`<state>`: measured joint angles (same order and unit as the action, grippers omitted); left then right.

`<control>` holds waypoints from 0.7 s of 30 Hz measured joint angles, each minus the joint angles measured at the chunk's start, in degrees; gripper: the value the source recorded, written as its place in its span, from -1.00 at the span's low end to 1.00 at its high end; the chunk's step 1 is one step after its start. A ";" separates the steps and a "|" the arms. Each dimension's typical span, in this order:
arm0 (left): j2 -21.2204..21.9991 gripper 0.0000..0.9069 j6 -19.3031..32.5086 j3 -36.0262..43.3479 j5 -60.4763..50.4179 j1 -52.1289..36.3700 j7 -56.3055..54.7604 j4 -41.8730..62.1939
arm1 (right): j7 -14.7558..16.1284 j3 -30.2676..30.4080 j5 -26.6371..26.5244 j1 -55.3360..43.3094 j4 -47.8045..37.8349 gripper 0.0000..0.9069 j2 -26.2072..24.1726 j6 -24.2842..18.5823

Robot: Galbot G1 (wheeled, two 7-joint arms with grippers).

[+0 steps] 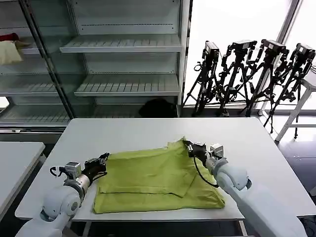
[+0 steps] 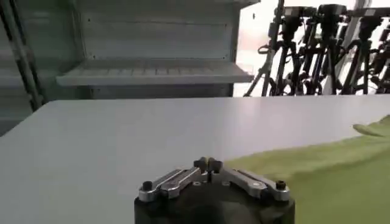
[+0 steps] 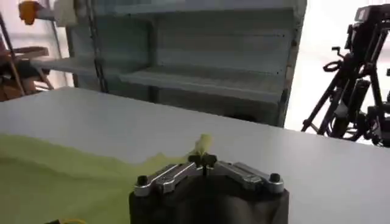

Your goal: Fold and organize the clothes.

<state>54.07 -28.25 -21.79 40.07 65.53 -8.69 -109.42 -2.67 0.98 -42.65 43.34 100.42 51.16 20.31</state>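
T-shirt (image 1: pixel 158 175): lime-green, partly folded, flat on the near half of my white table (image 1: pixel 123 131) | my left gripper (image 1: pixel 101 160): fingers pressed together, at the shirt's left edge | my right gripper (image 1: pixel 190 146): pinching the shirt's raised far right corner, a peak of cloth between its tips

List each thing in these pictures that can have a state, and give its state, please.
T-shirt: lying on the white table, partly folded, far corner raised.
Right gripper: shut on the T-shirt's far corner.
Left gripper: shut, at the T-shirt's left edge; grip on cloth unclear.
Shelves: bare, apart from cloths at the far left and a black item at the bottom.
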 measured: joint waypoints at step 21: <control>1.21 -1.00 -2.69 -4.51 -5.38 12.39 -7.23 -14.88 | -0.56 -12.63 -0.35 21.79 17.95 -1.00 -8.30 -4.68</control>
<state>55.27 -30.94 -26.30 34.69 77.92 -15.92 -124.30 -3.22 -11.64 -43.00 65.13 118.37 42.85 15.62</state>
